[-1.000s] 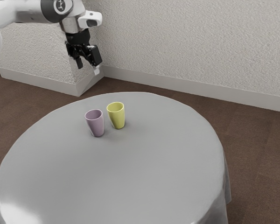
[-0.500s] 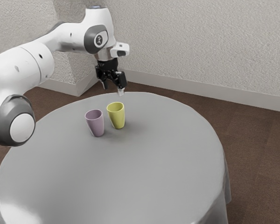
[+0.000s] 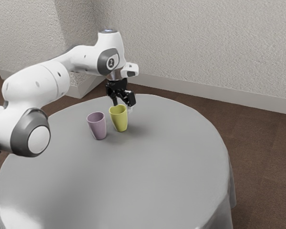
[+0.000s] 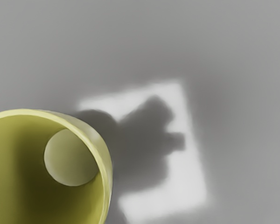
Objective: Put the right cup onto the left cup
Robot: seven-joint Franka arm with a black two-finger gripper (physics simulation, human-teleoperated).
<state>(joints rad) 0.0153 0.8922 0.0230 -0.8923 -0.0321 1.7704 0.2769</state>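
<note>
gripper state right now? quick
Gripper: open, fingers apart, at the yellow cup, not clamped on it; holding nothing.

**Pale walls (image 3: pixel 205 43) and a brown floor (image 3: pixel 264 157) around a round grey surface (image 3: pixel 157 167)**

The walls have a rough, pebbled finish. Toward the exterior view's left, one section stands forward at a sharp corner, then turns back to meet the long wall. A plain, light skirting board (image 3: pixel 219 92) runs along the foot of them all. The floor is dark and faintly mottled, possibly carpet, though the texture is hard to judge. The surface's covering hangs in folds past its edge at the exterior view's right. Light glares off its near edge, and the wrist view shows an angular bright patch (image 4: pixel 189 186) broken by a soft-edged shadow (image 4: pixel 142 149).
</note>
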